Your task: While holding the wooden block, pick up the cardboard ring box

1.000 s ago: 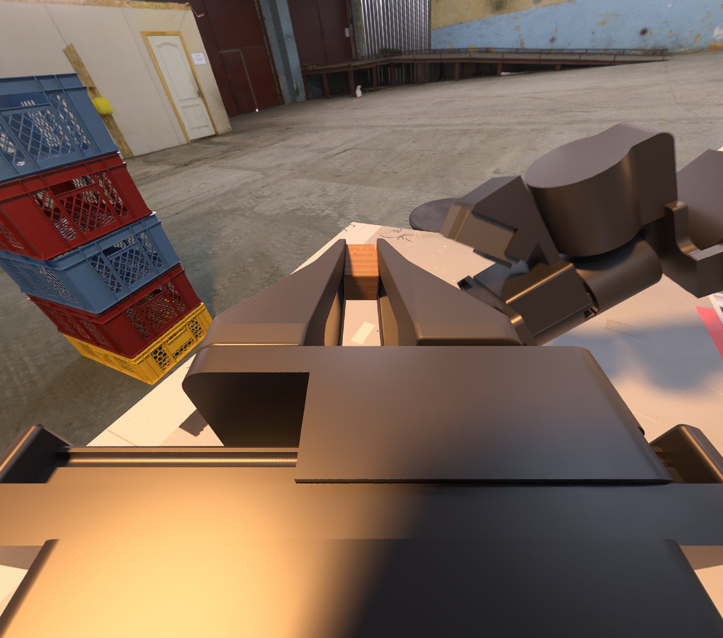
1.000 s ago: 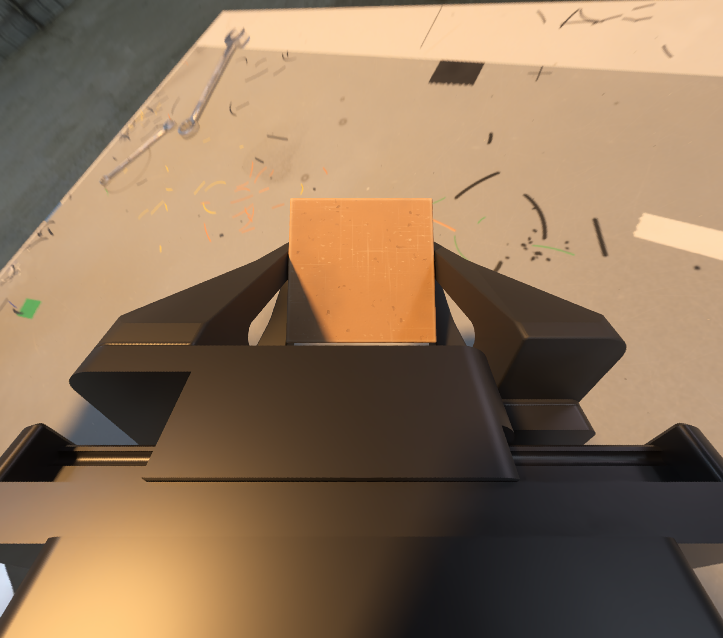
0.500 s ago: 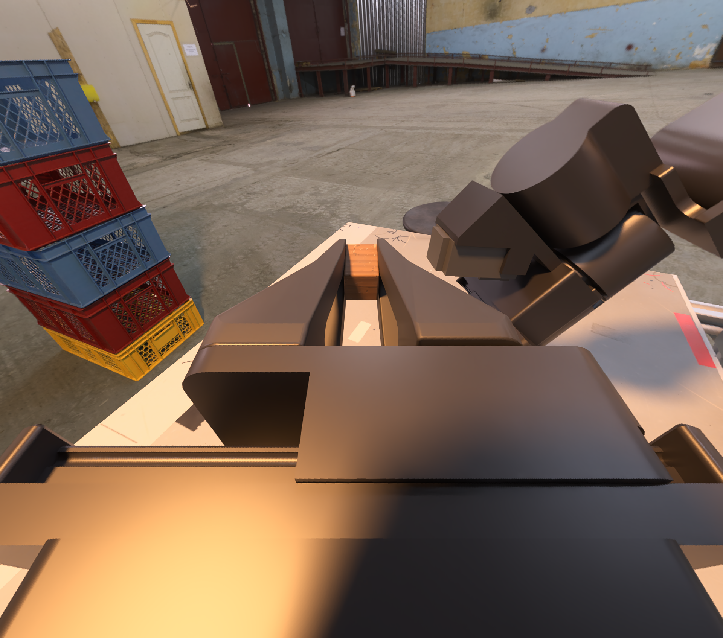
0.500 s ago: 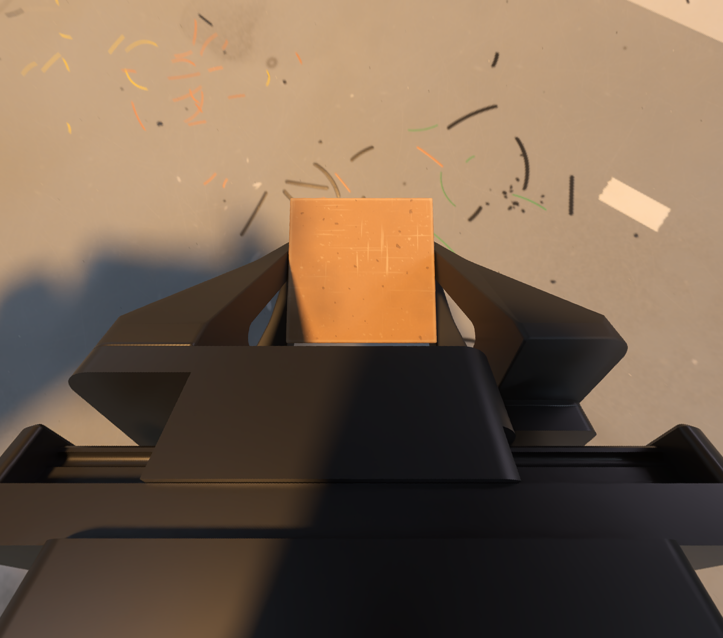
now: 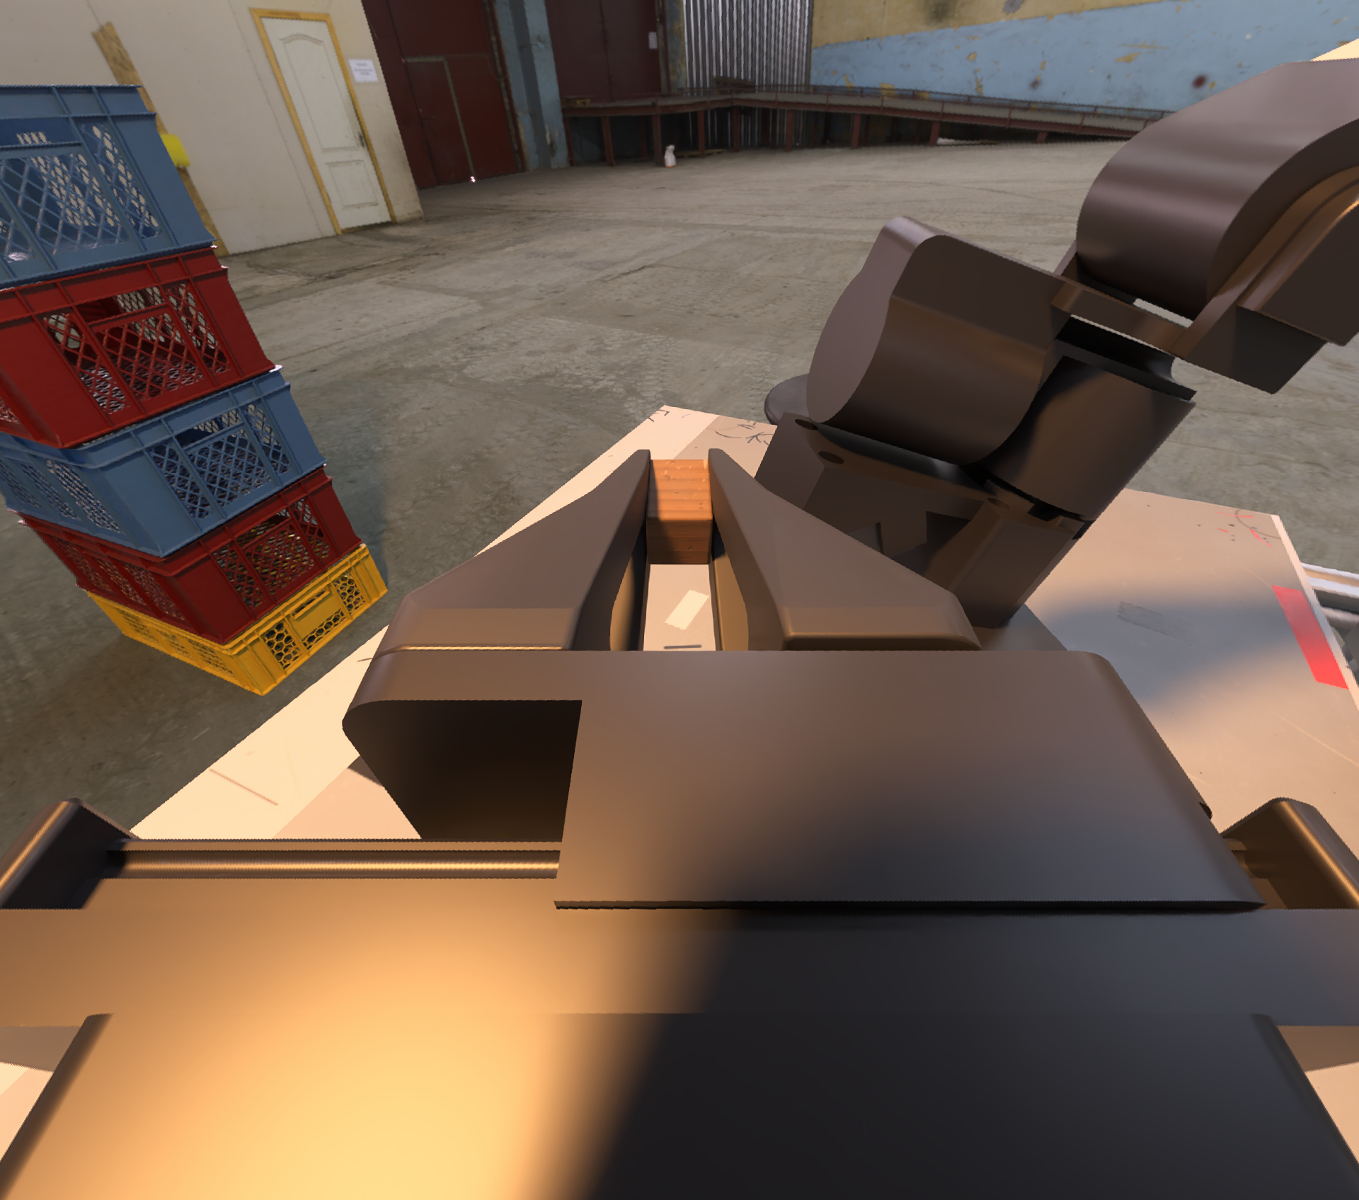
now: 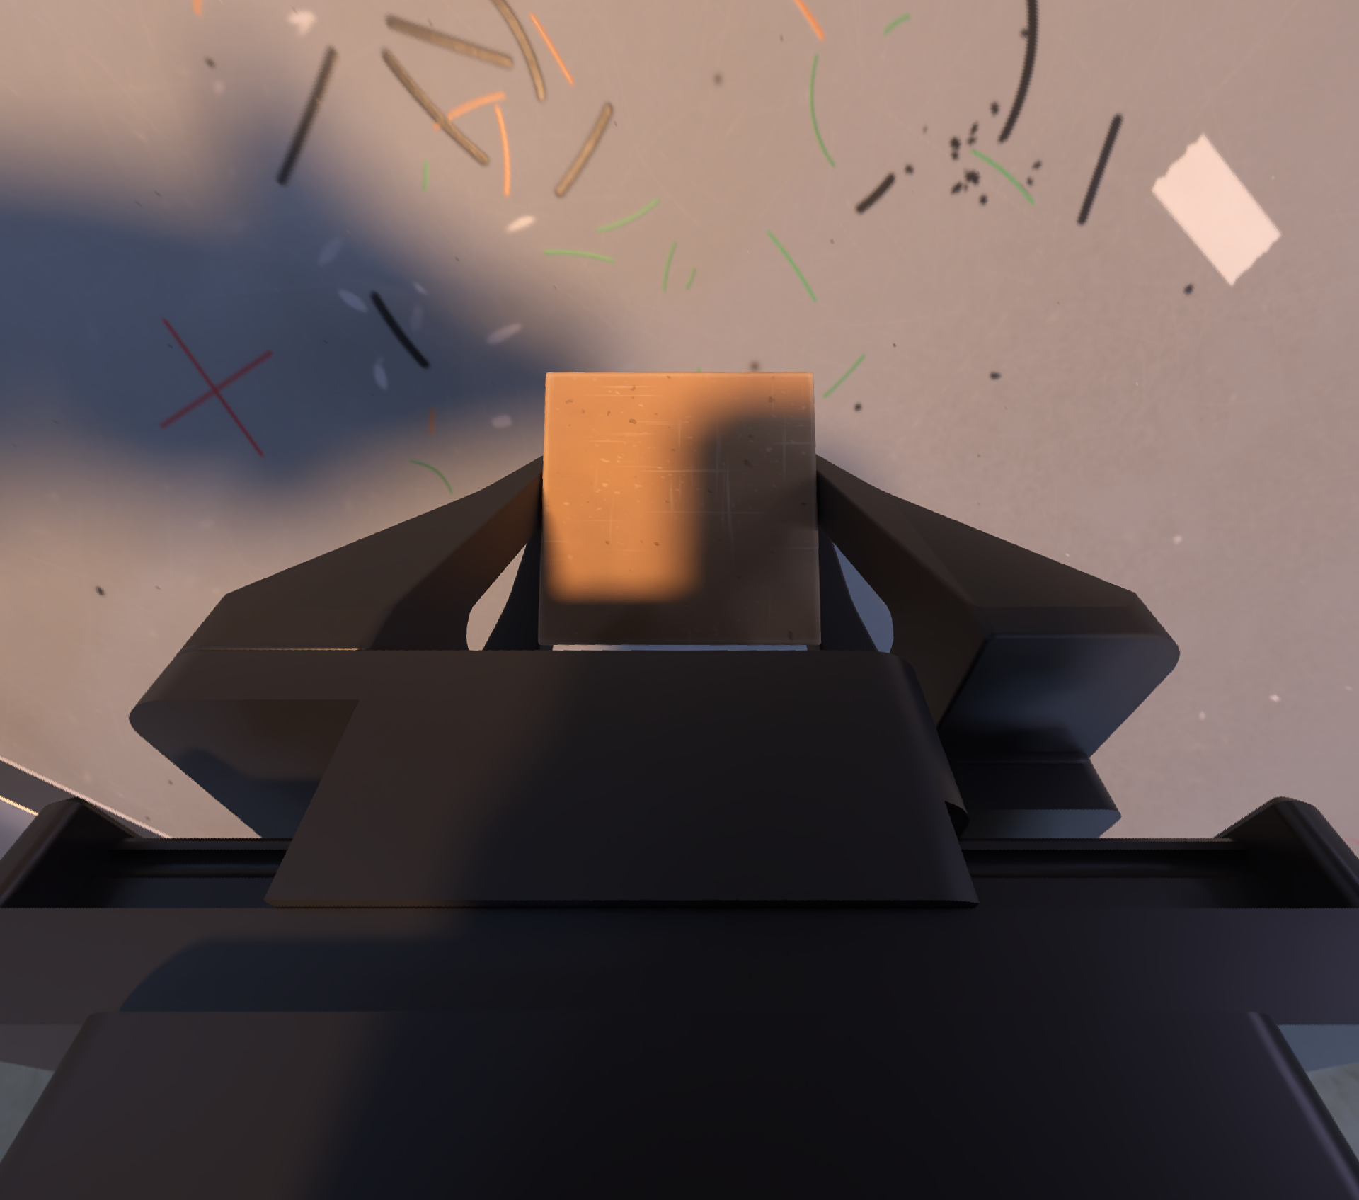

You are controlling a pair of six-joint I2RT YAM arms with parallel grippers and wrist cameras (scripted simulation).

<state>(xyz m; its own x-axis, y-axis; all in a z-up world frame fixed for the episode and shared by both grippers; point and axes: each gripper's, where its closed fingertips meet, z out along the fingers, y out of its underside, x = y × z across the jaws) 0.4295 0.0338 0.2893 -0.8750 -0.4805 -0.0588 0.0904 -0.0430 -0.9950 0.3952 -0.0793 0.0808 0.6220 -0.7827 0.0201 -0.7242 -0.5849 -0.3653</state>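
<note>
Your left gripper (image 5: 680, 495) clamps block (image 5: 680, 506); right gripper (image 6: 680, 495) clamps box (image 6: 678, 506) above bench (image 6: 956, 429).

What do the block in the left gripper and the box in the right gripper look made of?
Wooden block: wood, matte orange-brown, with layered grain lines across its faces. Cardboard ring box: probably cardboard, a flat matte orange-tan face with dark specks and fine pale scuffs; nothing else shows to confirm it.
</note>
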